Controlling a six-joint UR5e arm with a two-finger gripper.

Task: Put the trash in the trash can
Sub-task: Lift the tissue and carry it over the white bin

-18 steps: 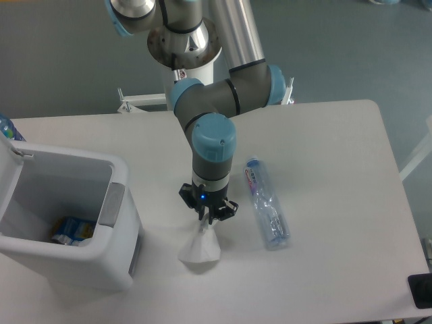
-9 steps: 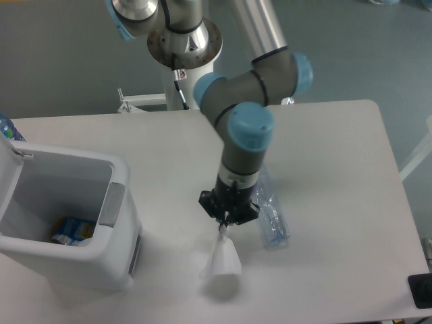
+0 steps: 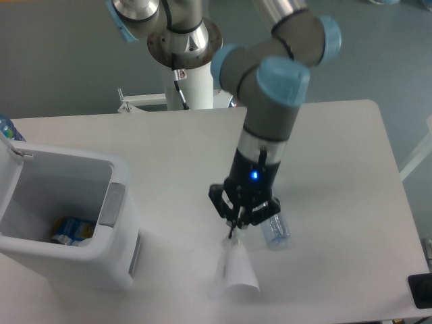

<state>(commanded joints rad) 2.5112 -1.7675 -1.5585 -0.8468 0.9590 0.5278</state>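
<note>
tissue pinched and off the surface, bottle waiting

the pincer (image 3: 233, 228) points down with its jaws drawn close on the top peak of the tissue (image 3: 236, 266), which hangs below it as a blurred white cone, apparently clear of the surface (image 3: 337, 148). the grip is a small pinch at the very tip, so most of the paper dangles free.

just to the right, partly hidden behind the wrist, the bottle (image 3: 275, 231) lies flat on the surface; only its lower, clear end shows. well off to the left stands the bin (image 3: 67, 229), its mouth open upward, with some blue and yellow rubbish (image 3: 71, 230) already at the bottom.

the tissue looks very light and soft: it will sway and could slip from so slight a hold if the carry is abrupt, so a smooth move to a spot above the bin mouth seems wise. the bottle should be light too, but slick and springy where crushed; its rounded body may roll or squirt out of the jaws. taking it across the middle, jaws square to its long axis, looks the safest hold.
</note>
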